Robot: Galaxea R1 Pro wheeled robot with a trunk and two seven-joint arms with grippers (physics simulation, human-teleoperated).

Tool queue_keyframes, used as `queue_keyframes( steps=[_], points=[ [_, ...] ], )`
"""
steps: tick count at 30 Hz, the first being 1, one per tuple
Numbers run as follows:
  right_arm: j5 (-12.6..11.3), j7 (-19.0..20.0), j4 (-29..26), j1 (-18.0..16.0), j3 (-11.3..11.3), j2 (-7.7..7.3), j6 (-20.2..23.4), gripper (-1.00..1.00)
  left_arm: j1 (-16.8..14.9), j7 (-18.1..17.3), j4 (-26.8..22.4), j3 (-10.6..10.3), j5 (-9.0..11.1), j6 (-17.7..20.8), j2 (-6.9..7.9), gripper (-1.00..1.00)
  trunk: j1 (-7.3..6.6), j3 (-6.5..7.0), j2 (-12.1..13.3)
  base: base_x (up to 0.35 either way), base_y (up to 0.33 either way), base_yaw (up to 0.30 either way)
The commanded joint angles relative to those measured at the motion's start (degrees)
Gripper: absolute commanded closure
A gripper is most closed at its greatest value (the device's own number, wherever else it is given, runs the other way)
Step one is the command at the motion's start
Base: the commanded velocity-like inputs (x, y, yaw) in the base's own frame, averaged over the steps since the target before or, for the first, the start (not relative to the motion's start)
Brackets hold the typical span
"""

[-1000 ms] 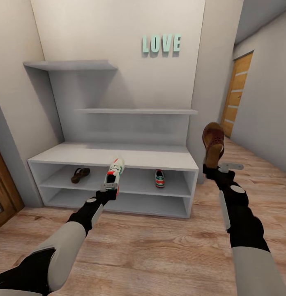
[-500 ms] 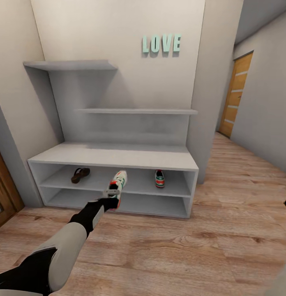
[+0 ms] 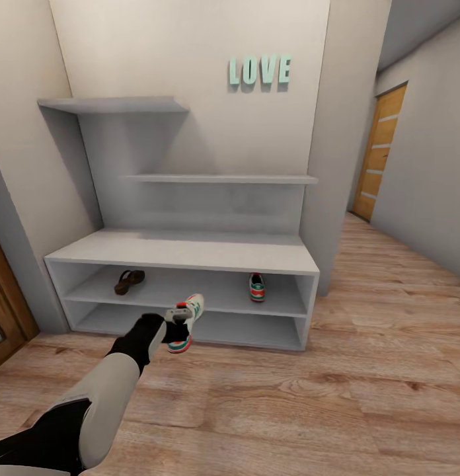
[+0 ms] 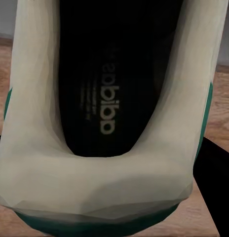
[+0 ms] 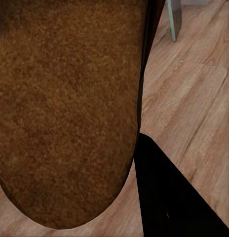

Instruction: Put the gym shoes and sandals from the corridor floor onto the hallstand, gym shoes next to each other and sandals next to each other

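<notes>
The hallstand (image 3: 190,251) stands against the wall ahead. In its upper slot, one sandal (image 3: 129,281) lies at the left and one gym shoe (image 3: 257,287) at the right. My left gripper (image 3: 176,326) is shut on the heel of the second gym shoe (image 3: 188,317), holding it low in front of the lower slot, toe towards the rack. The left wrist view looks into that gym shoe (image 4: 104,187) from behind its heel. In the right wrist view, the second sandal (image 5: 70,113) looms close with my right gripper (image 5: 82,210) shut on it, one black finger (image 5: 169,202) alongside, above the corridor floor (image 5: 193,98).
Corridor floor (image 3: 269,396) stretches wide before the rack and off to the right, towards a wooden door (image 3: 384,152). Another door edge (image 3: 5,311) sits at the left. A teal-legged object (image 5: 173,19) stands on the floor near the right hand.
My left arm has lowered the gym shoe from the upper slot's height to the lower slot's. My right arm with its sandal has dropped out of the head view.
</notes>
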Motion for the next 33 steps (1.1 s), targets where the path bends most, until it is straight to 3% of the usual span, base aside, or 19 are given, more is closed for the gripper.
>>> queue_keyframes(
  steps=[1, 5, 20, 24, 27, 33],
  points=[
    [0.32, 0.14, -0.05, -0.06, -0.02, -0.02, 0.34, 1.0, -0.03, -0.54, -0.39, 0.44, -0.6, 0.78, -0.05, 1.0, -0.01, -0.06, -0.03, 0.0, 0.0, 0.0],
    [0.29, 0.14, -0.05, -0.06, -0.05, -0.04, 0.38, 1.0, -0.03, -0.54, -0.8, 0.42, -0.62, 1.47, -0.03, 1.0, -0.01, -0.11, -0.03, 0.0, 0.0, 0.0],
    [0.29, 0.14, -0.02, -0.06, -0.06, -0.07, 0.36, 1.0, -0.06, -0.58, -1.17, 0.33, -0.71, 1.19, -0.11, 1.0, 0.37, -4.72, -0.23, 0.0, 0.0, 0.0],
    [0.29, 0.14, 0.03, -0.06, -0.06, -0.06, 0.33, 1.0, -0.05, -0.61, -3.97, 0.26, -0.71, 0.85, -0.2, 1.0, 0.48, -5.98, -0.28, 0.0, 0.0, 0.0],
    [0.3, 0.14, 0.05, -0.06, -0.02, -0.05, 0.33, 1.0, -0.04, -0.62, -5.98, -0.43, -0.71, 0.78, -0.58, 1.0, 0.56, -6.82, -0.32, 0.0, 0.0, 0.0],
    [0.29, 0.14, 0.11, -0.06, 0.2, -0.05, 0.32, 1.0, -0.05, -0.7, -7.06, -3.7, -0.67, 0.75, -0.87, 1.0, 0.68, -7.99, -0.39, 0.0, 0.0, 0.0]
  ],
)
